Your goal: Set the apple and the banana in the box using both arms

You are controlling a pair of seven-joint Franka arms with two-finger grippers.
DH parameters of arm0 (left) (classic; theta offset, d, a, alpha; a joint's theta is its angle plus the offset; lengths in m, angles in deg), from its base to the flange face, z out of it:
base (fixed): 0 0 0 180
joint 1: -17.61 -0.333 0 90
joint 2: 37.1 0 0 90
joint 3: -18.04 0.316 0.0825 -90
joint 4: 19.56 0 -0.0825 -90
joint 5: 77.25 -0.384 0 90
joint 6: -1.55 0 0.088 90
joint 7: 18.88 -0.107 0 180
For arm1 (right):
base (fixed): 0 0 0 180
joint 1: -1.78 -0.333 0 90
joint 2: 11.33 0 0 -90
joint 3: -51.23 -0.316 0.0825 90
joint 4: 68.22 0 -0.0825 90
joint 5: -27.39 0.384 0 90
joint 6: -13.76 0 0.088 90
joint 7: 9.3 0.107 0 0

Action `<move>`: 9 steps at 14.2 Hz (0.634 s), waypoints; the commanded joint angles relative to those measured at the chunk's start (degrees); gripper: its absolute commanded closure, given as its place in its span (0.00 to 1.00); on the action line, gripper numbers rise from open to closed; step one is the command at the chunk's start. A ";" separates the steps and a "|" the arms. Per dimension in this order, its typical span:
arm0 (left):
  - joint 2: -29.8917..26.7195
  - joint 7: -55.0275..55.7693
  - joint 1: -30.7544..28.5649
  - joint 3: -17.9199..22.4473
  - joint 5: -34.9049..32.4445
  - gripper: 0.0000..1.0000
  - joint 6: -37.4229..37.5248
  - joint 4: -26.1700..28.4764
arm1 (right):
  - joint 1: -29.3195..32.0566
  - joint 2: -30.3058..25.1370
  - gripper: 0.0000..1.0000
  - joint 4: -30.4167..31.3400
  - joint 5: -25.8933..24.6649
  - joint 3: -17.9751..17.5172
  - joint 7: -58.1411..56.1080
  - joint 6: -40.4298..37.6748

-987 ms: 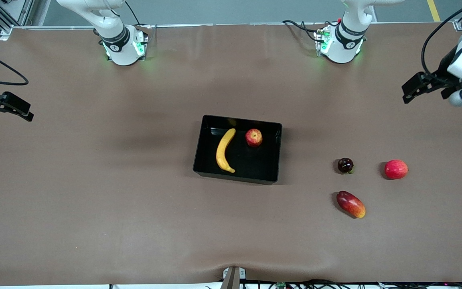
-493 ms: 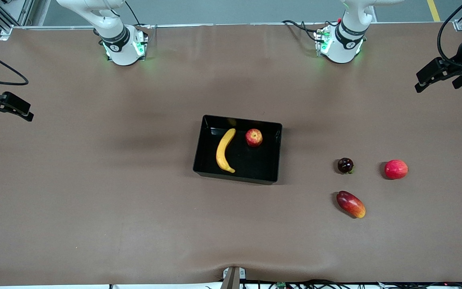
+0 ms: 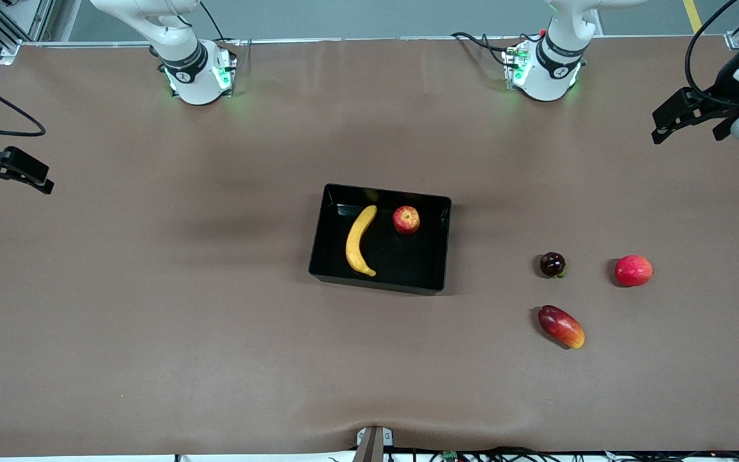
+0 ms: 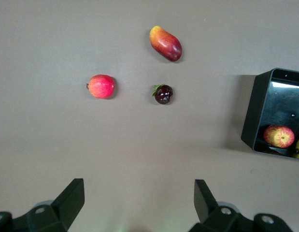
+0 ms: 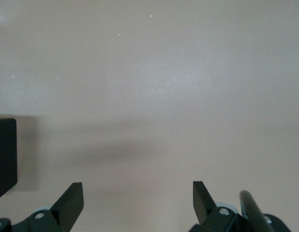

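Front view: apple point(image 3: 406, 219) and banana point(image 3: 359, 241) side by side in the box point(image 3: 437, 282), task apparently finished. Left gripper point(image 3: 664, 125) and right gripper point(image 3: 33, 179) parked wide apart over the table's ends, both spread open and empty, presumably to leave the box clear.

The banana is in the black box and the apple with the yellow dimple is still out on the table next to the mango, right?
Not quite. The banana is in the black box, but the apple lies in there too, beside the banana, as the front view shows. The round fruits out on the table by the mango are a plain red fruit and a small dark fruit.
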 commanded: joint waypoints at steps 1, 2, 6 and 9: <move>-0.50 -1.56 -0.25 -0.36 -1.21 0.00 0.61 -0.18 | 0.82 0.15 0.00 -0.63 0.11 -0.55 -0.07 -0.54; -0.41 -2.61 -0.42 -0.36 -1.21 0.00 0.61 -0.27 | 0.82 0.15 0.00 -0.63 0.11 -0.55 -0.07 -0.54; -0.41 -3.15 -0.77 -0.01 -1.13 0.00 0.70 -0.54 | 0.82 0.15 0.00 -0.63 0.11 -0.55 -0.07 -0.46; -0.06 -3.15 -1.04 0.16 -0.60 0.00 0.70 -0.71 | 0.82 0.15 0.00 -0.63 0.20 -0.55 -0.07 -0.54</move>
